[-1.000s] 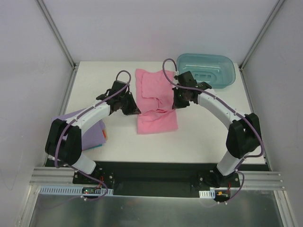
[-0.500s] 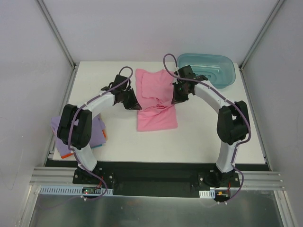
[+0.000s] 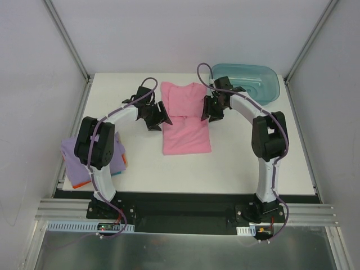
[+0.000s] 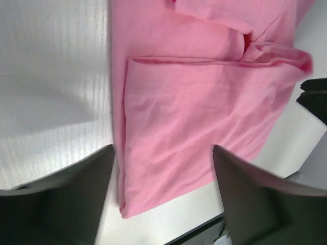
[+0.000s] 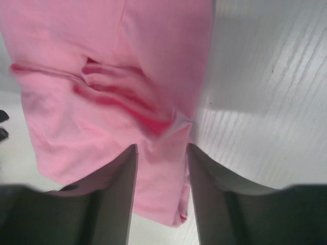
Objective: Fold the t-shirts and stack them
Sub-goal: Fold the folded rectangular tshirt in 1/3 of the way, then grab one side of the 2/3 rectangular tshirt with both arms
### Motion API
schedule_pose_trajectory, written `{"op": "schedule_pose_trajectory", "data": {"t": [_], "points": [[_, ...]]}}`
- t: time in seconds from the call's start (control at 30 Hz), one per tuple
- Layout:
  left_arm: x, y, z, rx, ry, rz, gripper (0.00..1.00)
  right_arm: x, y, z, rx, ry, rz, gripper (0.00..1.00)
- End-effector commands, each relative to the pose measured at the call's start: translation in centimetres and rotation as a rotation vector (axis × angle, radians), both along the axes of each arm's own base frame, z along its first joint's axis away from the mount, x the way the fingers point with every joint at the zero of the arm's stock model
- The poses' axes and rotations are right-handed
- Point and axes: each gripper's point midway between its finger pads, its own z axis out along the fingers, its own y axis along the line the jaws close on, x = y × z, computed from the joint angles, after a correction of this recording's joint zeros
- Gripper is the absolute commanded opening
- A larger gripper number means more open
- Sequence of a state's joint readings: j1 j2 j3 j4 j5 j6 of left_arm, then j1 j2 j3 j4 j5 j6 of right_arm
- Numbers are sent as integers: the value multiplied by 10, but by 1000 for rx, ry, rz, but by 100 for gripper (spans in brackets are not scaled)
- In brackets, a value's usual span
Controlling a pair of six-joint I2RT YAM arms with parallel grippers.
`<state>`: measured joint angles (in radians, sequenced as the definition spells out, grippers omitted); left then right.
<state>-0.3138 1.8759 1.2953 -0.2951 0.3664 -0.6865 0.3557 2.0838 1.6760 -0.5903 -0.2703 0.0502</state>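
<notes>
The pink t-shirt [image 3: 185, 135] lies folded in a long rectangle at the table's middle, with a doubled layer at its far end. My left gripper [image 3: 161, 118] hovers at its left edge and is open, its fingers [image 4: 56, 199] astride the pink t-shirt [image 4: 194, 102] without holding it. At the right edge my right gripper [image 3: 208, 113] is also open above the pink t-shirt [image 5: 102, 61], a rumpled crease showing ahead of its fingers [image 5: 110, 199]. The lavender t-shirt [image 3: 70, 147] rests folded at the near left, partly hidden by the left arm.
A translucent teal tub [image 3: 247, 81] stands at the far right corner, just behind the right arm. Orange and teal cloth edges [image 3: 122, 163] peek out from under the lavender t-shirt. White walls and metal posts enclose the table.
Both grippers were shut on the pink t-shirt's sides and have opened, letting the cloth go. The raised fold has dropped flat, and both arms have stretched toward the far end.
</notes>
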Motion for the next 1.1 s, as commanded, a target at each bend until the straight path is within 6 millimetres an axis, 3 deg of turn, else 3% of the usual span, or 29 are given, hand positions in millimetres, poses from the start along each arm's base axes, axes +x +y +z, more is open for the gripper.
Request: {"op": "schedule_pose_trajectory", "data": {"t": [0.0, 0.03, 0.07, 0.1, 0.13, 0.17, 0.2, 0.23, 0.27, 0.3, 0.33, 0.37, 0.4, 0.43, 0.47, 0.5, 0.53, 0.57, 0.63, 0.73, 0.8, 0.87, 1.07], "points": [[9, -1, 33, -43, -68, -19, 96, 13, 6, 26, 75, -44, 11, 86], [4, 0, 34, -47, -63, -22, 99, 9, 6, 33, 80, -56, 15, 97], [2, 1, 44, -54, -89, -25, 99, 8, 7, 37, 90, -65, 19, 97], [-1, 1, 47, -55, -96, -25, 99, 4, 8, 53, 105, -97, 22, 97], [-10, 3, 45, -57, -83, -28, 99, -5, 5, 47, 103, -81, 21, 97], [-15, 3, 56, -67, -108, -34, 99, -7, 7, 54, 115, -108, 22, 97], [-20, 5, 58, -71, -109, -33, 99, -15, 9, 67, 130, -136, 31, 97], [-30, 7, 52, -67, -90, -32, 99, -21, 10, 70, 138, -143, 36, 97], [-36, 8, 62, -74, -115, -34, 99, -33, 11, 63, 140, -124, 43, 97], [-43, 8, 61, -71, -112, -36, 99, -43, 14, 72, 149, -144, 55, 97], [-55, 11, 52, -63, -86, -32, 100, -49, 13, 71, 148, -138, 36, 97], [-62, 12, 55, -64, -96, -31, 99, -60, 0, 48, 81, -118, -13, 97], [-71, 9, 52, -67, -86, -41, 99, -69, -3, 58, 74, -162, -29, 97], [-85, 11, 39, -62, -46, -47, 99, -77, -12, 50, 53, -168, -65, 97], [-93, 13, 39, -67, -44, -49, 99, -73, -21, 52, 45, -224, -142, 97], [-99, 15, 34, -63, -37, -47, 99, -94, -36, 42, 33, -230, -177, 97], [-113, 20, 20, -48, 2, -37, 99, -99, -42, 41, 33, -252, -208, 97], [-118, 23, 20, -45, -6, -28, 99, -99, -48, 44, 38, -289, -260, 97], [-131, 29, 7, -32, 14, -19, 99, -117, -59, 39, 35, -294, -281, 97], [-138, 25, 2, -61, 34, -31, 98, -125, -60, 30, 25, -257, -254, 97], [-138, 22, -3, -77, 47, -40, 93, -130, -44, 22, 73, -201, -191, 97], [-135, 18, -8, -89, 58, -42, 86, -127, -31, 22, 122, -185, -157, 97], [-133, 14, -29, -82, 118, -40, 68, -117, -26, -3, 94, -100, -168, 90]]}}
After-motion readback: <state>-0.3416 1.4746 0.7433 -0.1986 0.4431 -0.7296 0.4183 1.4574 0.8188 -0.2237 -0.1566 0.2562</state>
